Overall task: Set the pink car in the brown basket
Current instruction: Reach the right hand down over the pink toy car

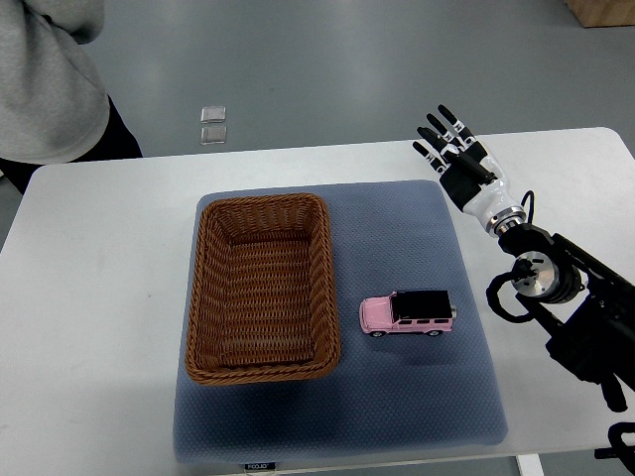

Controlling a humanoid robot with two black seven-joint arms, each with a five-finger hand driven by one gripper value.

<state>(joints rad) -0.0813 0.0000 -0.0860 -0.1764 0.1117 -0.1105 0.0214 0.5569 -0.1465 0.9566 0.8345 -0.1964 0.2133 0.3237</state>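
Observation:
A pink toy car with a black roof stands on the blue-grey mat, to the right of the brown wicker basket. The basket holds nothing. My right hand is over the table's far right part, beyond the car and well apart from it. Its fingers are spread and hold nothing. Its arm comes in from the right edge. My left hand does not show.
The mat lies on a white table. A person in a grey top stands at the far left corner. Two small clear squares lie on the floor beyond the table.

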